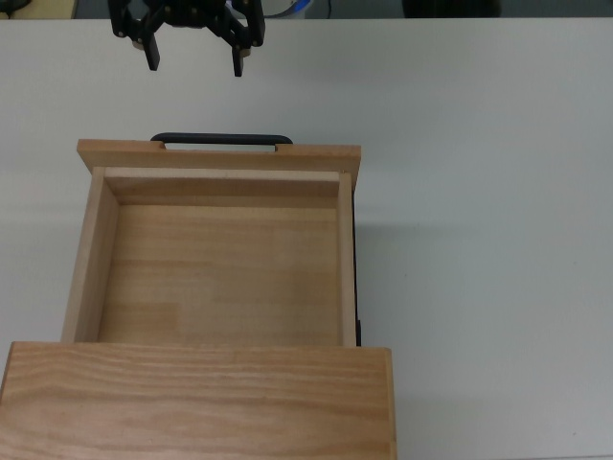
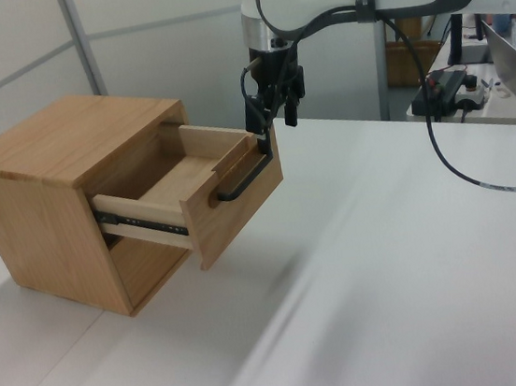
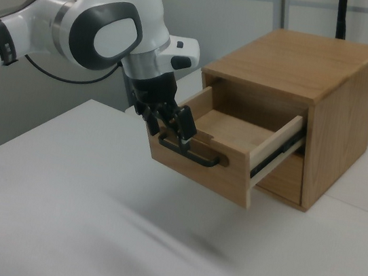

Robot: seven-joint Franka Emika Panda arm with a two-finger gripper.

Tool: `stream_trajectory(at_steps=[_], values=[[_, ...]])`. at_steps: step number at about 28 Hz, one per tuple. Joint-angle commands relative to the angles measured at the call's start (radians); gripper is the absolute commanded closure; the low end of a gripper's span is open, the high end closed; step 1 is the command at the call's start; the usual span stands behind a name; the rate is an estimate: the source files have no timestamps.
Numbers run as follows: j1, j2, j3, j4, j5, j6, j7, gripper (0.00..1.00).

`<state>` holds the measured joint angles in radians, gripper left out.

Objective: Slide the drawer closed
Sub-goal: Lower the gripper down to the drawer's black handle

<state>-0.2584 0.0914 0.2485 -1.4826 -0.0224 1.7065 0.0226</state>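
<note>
The drawer [image 1: 222, 259], your light wooden tray-like box with thin walls, stands pulled well out of the light wooden cabinet [image 1: 199, 401] with the grained flat top. Its inside is bare, and the black slide rail shows along its side in the left view. Your arm's black two-finger gripper [image 1: 194, 59] hangs just beyond the thin black metal bar handle [image 1: 221, 140] on the front panel, fingers spread wide and holding nothing. The cabinet sits on the white desk [image 1: 488, 240].
</note>
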Motion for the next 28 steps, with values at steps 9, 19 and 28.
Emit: stream_trajectory(at_steps=[9, 19, 28], values=[[-0.002, -0.030, -0.009, -0.010, 0.027, -0.059, -0.053, 0.71], [-0.002, -0.030, -0.006, -0.010, 0.025, -0.071, -0.049, 1.00], [-0.002, -0.027, -0.008, -0.010, 0.025, -0.076, -0.055, 1.00]])
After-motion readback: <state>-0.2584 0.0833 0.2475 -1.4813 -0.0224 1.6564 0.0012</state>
